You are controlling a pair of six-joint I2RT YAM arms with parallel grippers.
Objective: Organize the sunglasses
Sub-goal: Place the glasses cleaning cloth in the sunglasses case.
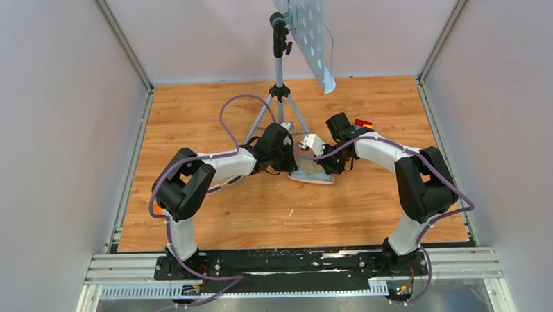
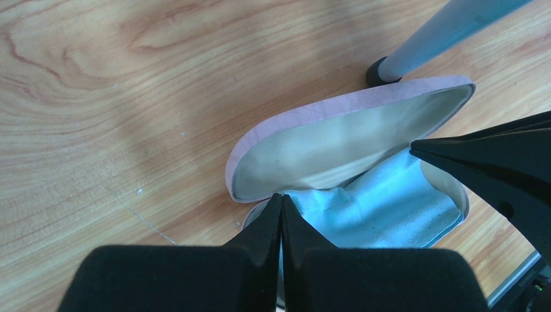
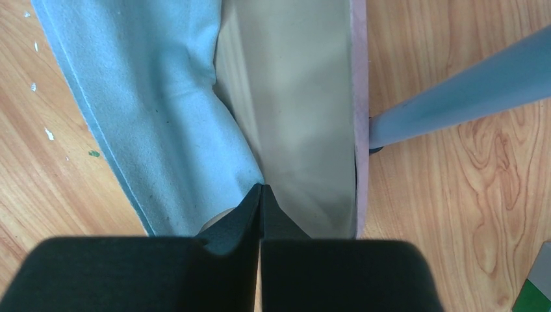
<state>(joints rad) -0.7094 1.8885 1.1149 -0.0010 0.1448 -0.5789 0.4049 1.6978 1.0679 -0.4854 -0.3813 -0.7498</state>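
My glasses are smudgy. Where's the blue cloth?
In the left wrist view, the blue cloth lies over half of the open pink case, mid-table, beside the tripod leg.

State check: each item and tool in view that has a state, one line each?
Pink case: open, lid tipped back.
Blue cloth: rumpled, lying in the case's base half.
Left tool: shut, tips at the case rim.
Right tool: shut, tips at the cloth edge.
Sunglasses: on the table by the left arm.
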